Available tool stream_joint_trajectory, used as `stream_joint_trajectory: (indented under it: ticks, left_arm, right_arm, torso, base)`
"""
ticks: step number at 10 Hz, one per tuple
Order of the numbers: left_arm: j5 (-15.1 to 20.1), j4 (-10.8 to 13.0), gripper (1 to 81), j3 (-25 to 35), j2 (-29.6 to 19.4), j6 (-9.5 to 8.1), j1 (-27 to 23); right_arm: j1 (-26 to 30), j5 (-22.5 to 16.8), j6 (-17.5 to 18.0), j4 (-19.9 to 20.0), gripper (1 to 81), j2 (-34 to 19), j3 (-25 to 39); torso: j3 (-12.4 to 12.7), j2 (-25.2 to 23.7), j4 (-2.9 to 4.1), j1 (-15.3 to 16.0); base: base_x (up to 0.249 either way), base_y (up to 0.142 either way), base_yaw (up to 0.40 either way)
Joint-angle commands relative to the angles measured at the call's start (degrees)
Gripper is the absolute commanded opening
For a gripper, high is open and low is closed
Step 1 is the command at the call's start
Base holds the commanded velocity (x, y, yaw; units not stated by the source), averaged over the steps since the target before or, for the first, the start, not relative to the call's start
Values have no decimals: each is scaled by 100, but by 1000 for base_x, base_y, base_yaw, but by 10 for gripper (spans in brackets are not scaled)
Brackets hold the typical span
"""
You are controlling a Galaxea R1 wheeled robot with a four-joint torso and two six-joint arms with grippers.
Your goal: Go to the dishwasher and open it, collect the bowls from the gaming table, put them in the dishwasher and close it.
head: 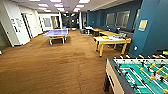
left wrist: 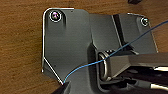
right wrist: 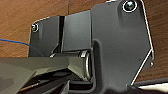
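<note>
The gaming table (head: pixel 111 41), with yellow legs and sides and a white top with orange-red markings, stands at mid right in the head view, a few metres ahead against the blue wall. Small things (head: pixel 117 37) lie on its top, too blurred to tell whether they are bowls. The dishwasher is out of view. Both wrist views look down past my own dark plate onto brown carpet (left wrist: pixel 20 50), with nothing held that I can see.
A green-field foosball table (head: pixel 140 75) stands close at the lower right. A blue ping-pong table (head: pixel 56 33) is further off at centre left. More tables (head: pixel 100 30) line the right wall. White walls and doors (head: pixel 15 27) run along the left. Brown carpet (head: pixel 55 65) spreads between.
</note>
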Motion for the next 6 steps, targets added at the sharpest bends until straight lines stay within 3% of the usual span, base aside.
stream_joint_trajectory:
  ticks: [1, 6]
  left_arm:
    - [289, -15, 811, -3, -49, -9, -231]
    - [306, -6, 811, -3, -22, 0, -231]
  right_arm:
    - [265, -255, -6, -48, 811, 41, 32]
    - [256, -254, -6, -48, 811, 23, 32]
  torso:
    - [0, 0, 0, 0]
    - [-2, -2, 0, -5]
  base:
    - [191, 0, 0]
    - [193, 0, 0]
